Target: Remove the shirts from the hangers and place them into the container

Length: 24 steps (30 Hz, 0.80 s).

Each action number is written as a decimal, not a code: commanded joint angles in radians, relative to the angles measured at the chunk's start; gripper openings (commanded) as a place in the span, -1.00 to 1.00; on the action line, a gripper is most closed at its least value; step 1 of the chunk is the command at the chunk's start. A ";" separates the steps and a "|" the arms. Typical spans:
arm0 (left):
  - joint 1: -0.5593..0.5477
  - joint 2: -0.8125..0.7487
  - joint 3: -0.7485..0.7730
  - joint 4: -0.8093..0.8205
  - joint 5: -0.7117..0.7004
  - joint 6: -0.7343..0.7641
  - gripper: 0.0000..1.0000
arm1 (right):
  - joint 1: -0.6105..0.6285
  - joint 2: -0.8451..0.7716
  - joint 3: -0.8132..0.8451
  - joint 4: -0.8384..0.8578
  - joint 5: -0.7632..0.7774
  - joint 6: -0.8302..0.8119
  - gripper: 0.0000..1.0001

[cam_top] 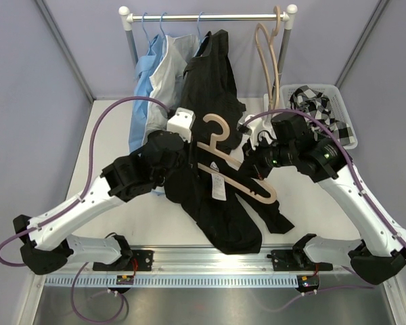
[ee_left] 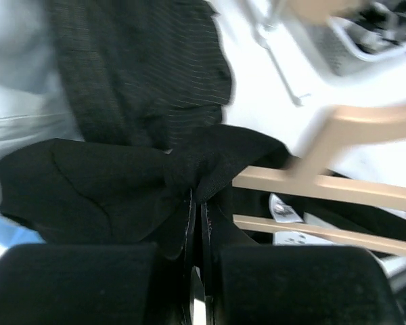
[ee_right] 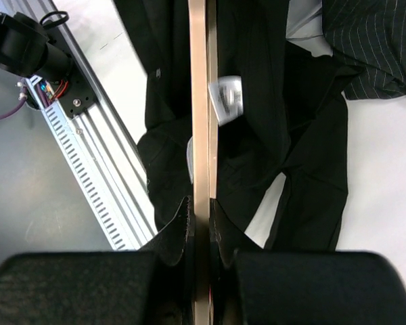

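Left hand: pressed together, pinching a fold of the black shirt just left of the wooden hanger.
Right hand: clamped on the hanger's bar from the right side.
Black shirt: is held up off the bench between the two arms, with the hanger still partly in it.
Hanger axis: slants from far-left, by the left hand, to near-right.
Deciding relation: the hands sit on opposite sides of the hanger, so drawing them apart along that slant should slide the cloth off.
Container: far right, nearer the right arm, with a checked shirt inside.
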 commanded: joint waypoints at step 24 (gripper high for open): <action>0.333 -0.295 -0.124 -0.187 -0.007 0.066 -1.00 | -0.004 -0.409 0.105 -0.094 0.096 -0.064 -1.00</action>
